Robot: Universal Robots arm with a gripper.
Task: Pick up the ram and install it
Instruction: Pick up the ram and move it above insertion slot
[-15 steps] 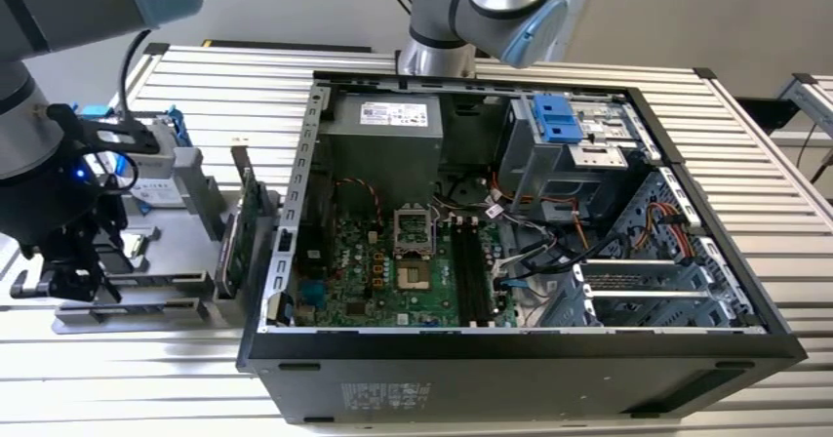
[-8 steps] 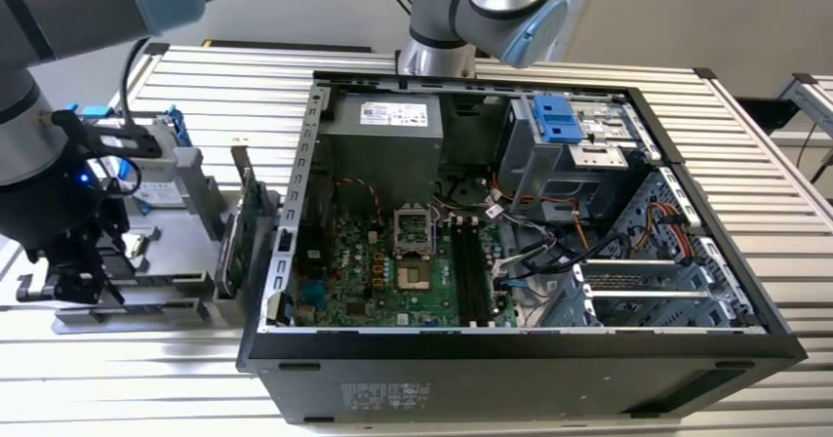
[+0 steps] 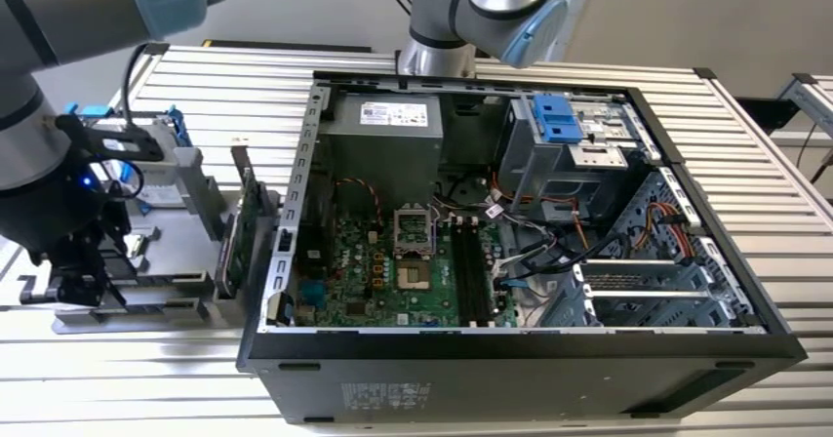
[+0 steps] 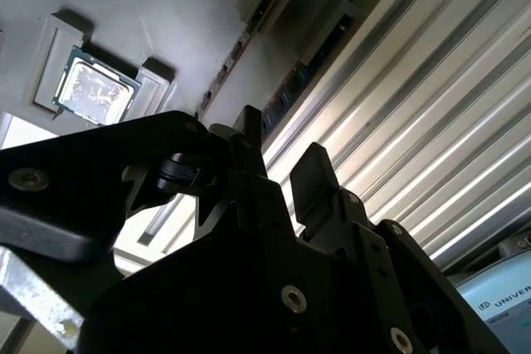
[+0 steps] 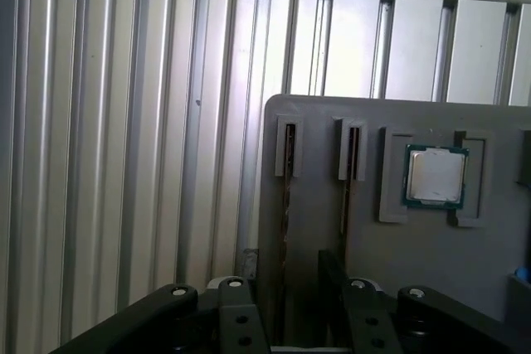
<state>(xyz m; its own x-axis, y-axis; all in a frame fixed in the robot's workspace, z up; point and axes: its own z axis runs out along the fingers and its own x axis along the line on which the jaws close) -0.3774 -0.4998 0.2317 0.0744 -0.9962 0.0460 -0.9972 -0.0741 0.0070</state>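
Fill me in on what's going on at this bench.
A robot arm is working at a grey parts holder next to an open computer case on a slatted table. Its gripper is low over the holder, jaws apparently open, one on each side of the ram, which stands on edge in its slot. A second stick and a processor chip sit in the same holder. The ram is not yet lifted.

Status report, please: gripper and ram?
Gripper over gray holder, jaws open. Ram on edge in slot, between jaws, ungripped. Second stick in next slot.
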